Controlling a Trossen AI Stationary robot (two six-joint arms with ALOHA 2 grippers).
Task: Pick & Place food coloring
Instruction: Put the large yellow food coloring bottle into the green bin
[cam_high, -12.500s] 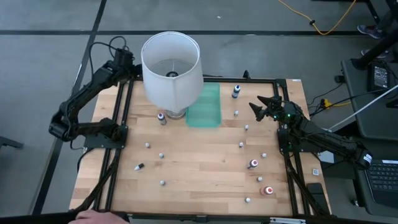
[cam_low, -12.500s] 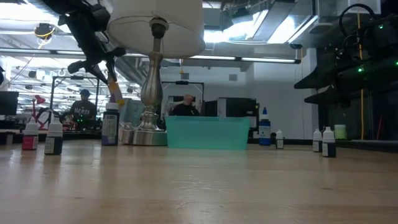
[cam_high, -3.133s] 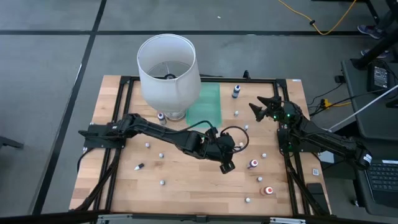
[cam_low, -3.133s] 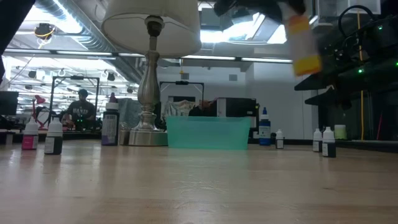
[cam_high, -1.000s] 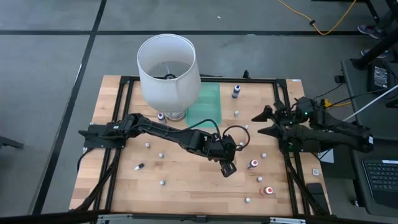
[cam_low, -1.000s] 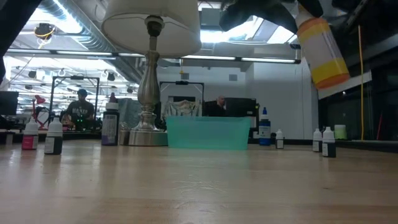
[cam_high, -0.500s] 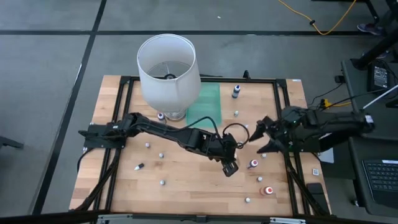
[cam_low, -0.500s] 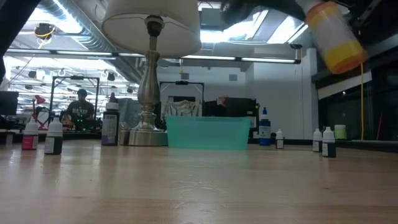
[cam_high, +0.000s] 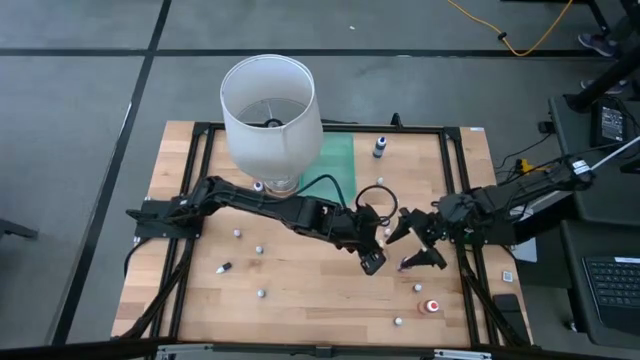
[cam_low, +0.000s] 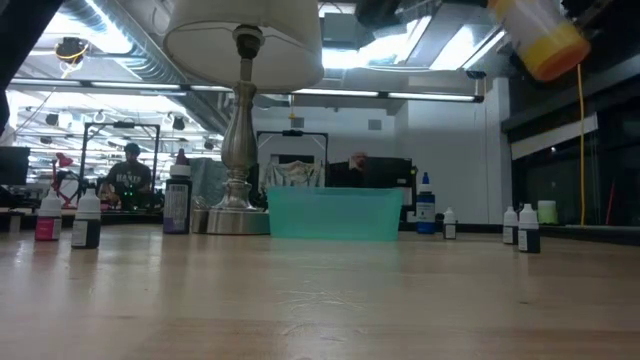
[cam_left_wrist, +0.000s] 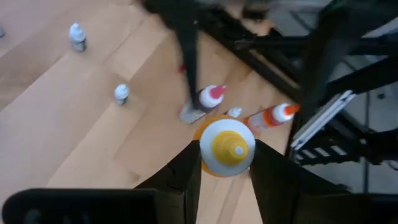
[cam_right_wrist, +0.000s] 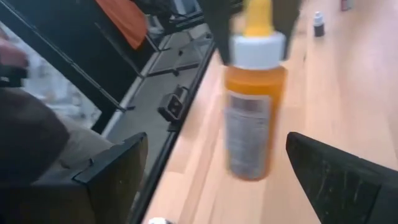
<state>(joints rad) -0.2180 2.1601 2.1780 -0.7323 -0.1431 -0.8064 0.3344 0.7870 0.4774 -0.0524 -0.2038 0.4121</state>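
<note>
Nothing to read anywhere. A label on the yellow-orange bottle (cam_right_wrist: 254, 102), but too blurry to make out any words. No letters, numbers or signs to make out on the small bottles (cam_low: 86, 219) on the table (cam_low: 320, 300), and none on the green tray (cam_low: 333, 213) or the lampshade (cam_high: 271, 105). Far back in the room, only bright lights and dark shapes, no words clear enough to tell.
</note>
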